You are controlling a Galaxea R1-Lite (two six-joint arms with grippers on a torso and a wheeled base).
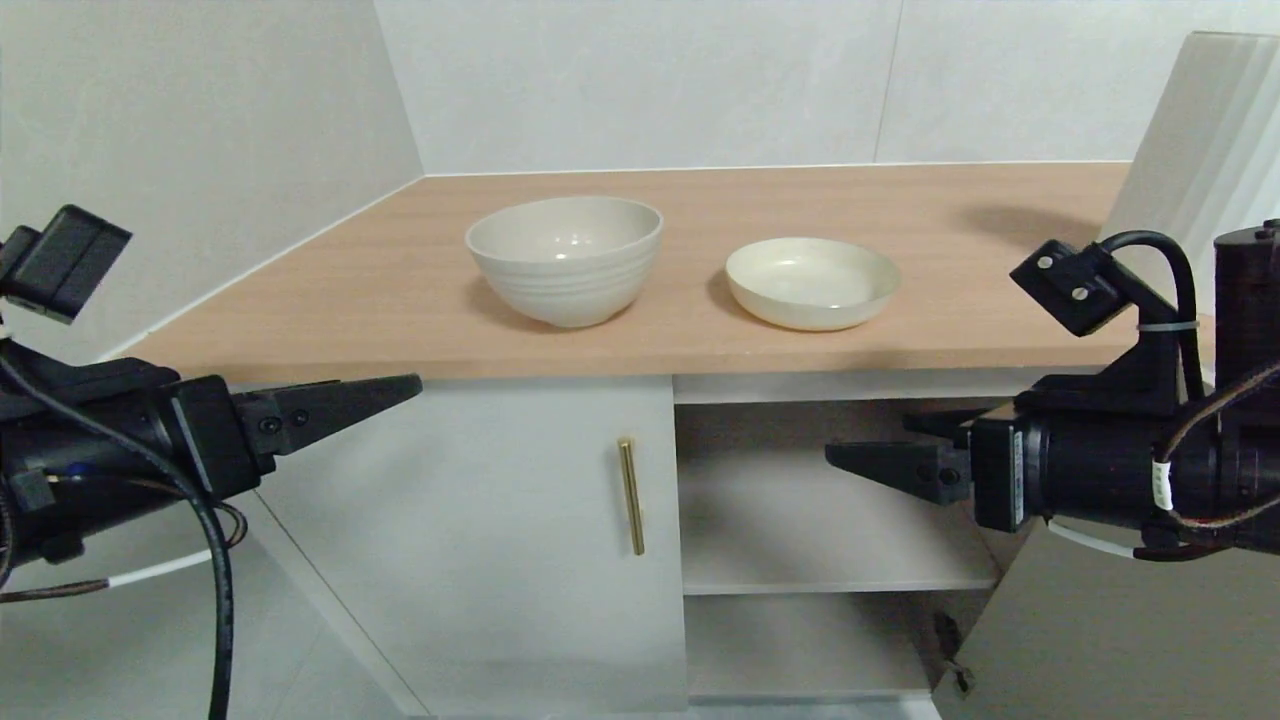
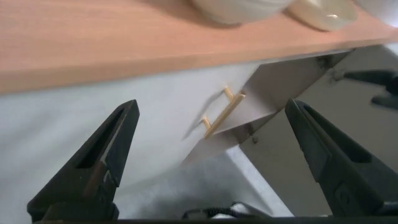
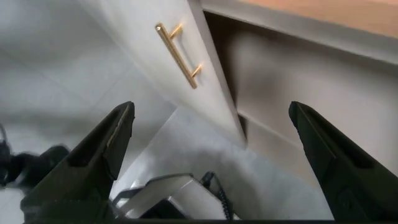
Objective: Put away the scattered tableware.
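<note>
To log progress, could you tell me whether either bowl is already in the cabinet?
No, the deep bowl and the shallow bowl both sit on the counter, above the open cabinet.

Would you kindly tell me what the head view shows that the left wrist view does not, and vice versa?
Head view adds the rim and inside of the deep bowl, plus the wall corner behind the counter. Left wrist view adds the wide gap of the open left claw. Both share the counter, the shallow bowl, the brass handle and the right claw.
</note>
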